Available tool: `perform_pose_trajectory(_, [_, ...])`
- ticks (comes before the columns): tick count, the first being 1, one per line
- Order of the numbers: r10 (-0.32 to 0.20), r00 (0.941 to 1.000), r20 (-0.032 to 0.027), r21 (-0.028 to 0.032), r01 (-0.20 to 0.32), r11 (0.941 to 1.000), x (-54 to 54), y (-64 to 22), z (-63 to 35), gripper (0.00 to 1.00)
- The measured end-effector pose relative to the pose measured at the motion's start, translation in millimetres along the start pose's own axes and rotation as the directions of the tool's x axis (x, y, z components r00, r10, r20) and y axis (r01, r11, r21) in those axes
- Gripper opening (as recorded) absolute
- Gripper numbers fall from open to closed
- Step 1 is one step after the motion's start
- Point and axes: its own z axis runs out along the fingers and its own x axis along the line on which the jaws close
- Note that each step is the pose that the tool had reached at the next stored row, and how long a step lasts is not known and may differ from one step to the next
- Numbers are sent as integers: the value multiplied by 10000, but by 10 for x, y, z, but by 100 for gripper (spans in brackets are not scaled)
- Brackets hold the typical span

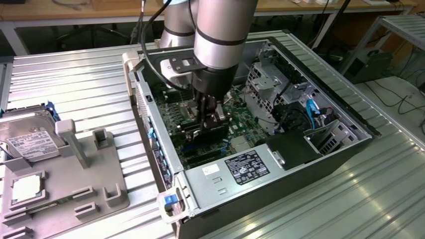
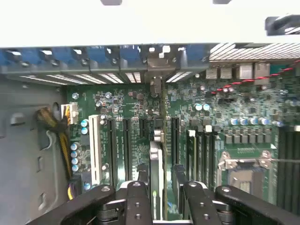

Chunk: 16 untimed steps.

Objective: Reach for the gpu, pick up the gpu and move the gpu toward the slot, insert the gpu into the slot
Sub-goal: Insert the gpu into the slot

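Down inside the open computer case (image 1: 345, 149), the gripper (image 1: 207, 115) reaches to the green motherboard (image 2: 122, 101), its two black fingers (image 2: 137, 201) straddling the gpu (image 2: 157, 180). In the wrist view the card stands on edge directly between the fingers, running away from the tool toward the case's rear wall, where its silver end bracket (image 2: 156, 75) meets the row of blue clips (image 2: 56, 55). The jaws sit narrow, close on either side of the card, but whether the pads actually press it or have a sliver of gap I cannot tell. The slot itself is hidden beneath the card. Beside the tool on one side lie a white socket (image 2: 95, 145) and a bundle of yellow and black wires (image 2: 58, 126); on the other side the black memory sockets (image 2: 202, 157) and the square silver processor socket (image 2: 246, 171)
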Motion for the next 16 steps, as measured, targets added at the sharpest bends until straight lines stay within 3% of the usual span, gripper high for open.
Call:
perform_pose_trajectory(3, [0, 10000, 4, 3, 0, 10000, 0, 0, -12, 33])
perform_pose_trajectory(7, [0, 10000, 1, 1, 0, 10000, 0, 0, -13, 14])
perform_pose_trajectory(9, [0, 10000, 1, 2, 0, 10000, 0, 0, -13, 11])
perform_pose_trajectory(16, [0, 10000, 1, 2, 0, 10000, 0, 0, -13, 11])
